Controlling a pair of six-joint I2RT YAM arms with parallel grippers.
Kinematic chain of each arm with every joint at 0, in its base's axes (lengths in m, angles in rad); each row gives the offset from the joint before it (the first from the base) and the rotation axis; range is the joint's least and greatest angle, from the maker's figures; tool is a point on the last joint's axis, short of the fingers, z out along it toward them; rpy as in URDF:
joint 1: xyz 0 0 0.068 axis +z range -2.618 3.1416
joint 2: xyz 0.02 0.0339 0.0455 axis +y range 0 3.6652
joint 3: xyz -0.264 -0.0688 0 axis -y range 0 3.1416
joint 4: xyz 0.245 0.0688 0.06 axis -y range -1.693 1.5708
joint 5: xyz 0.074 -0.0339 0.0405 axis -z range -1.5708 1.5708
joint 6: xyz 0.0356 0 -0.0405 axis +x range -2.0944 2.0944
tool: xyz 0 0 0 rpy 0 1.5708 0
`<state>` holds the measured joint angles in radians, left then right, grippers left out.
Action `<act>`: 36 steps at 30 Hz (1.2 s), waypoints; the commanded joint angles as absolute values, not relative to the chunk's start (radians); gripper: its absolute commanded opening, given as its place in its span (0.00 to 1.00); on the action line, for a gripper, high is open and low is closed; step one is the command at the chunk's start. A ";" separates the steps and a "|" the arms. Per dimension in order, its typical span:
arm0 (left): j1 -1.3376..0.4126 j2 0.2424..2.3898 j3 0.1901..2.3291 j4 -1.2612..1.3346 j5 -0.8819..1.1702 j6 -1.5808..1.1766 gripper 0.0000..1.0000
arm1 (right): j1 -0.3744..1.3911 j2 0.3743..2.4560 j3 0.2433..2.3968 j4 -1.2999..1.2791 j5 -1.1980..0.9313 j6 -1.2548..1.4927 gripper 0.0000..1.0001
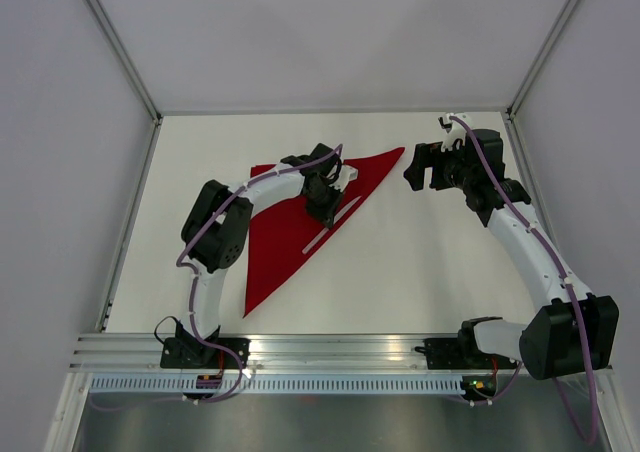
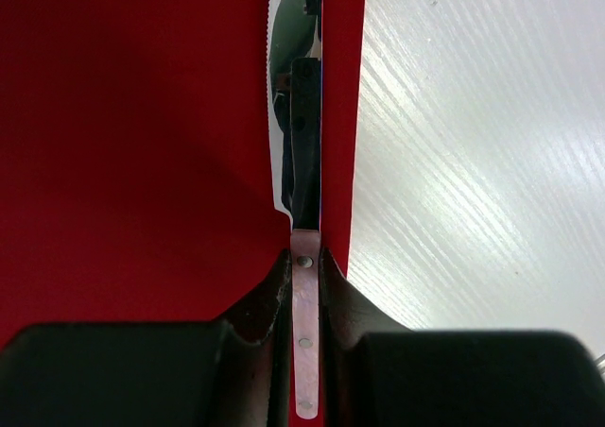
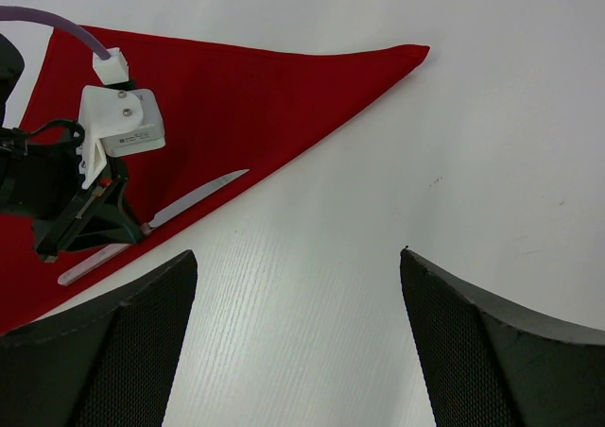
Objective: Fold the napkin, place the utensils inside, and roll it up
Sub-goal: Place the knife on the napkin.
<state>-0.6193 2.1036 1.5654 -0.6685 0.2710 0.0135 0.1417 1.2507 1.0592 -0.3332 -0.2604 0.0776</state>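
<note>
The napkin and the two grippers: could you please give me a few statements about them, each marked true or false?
1. The napkin is folded into a triangle. True.
2. The left gripper is shut on a utensil. True.
3. The right gripper grips the napkin's corner. False: it is open and holds nothing, over the bare table beside the napkin's pointed tip.
4. The napkin is already rolled up around the utensil. False: it lies flat and unrolled, with the utensil on top, close along its long edge.
</note>
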 commanded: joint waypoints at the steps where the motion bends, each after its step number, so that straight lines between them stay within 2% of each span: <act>1: -0.626 2.120 1.615 -0.710 0.276 0.060 0.02 | 0.146 1.236 1.085 -0.325 -0.242 0.078 0.93; 13: -0.626 2.132 1.612 -0.710 0.279 0.035 0.03 | 0.146 1.238 1.085 -0.327 -0.244 0.080 0.93; 28: -0.632 2.105 1.614 -0.696 0.273 0.012 0.35 | 0.146 1.243 1.086 -0.328 -0.252 0.080 0.92; 36: -0.632 2.069 1.620 -0.692 0.264 0.009 0.45 | 0.146 1.238 1.086 -0.328 -0.256 0.081 0.93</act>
<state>-0.6289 2.1216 1.5810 -0.6861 0.2707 0.0235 0.1417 1.2507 1.0592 -0.3332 -0.2611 0.0776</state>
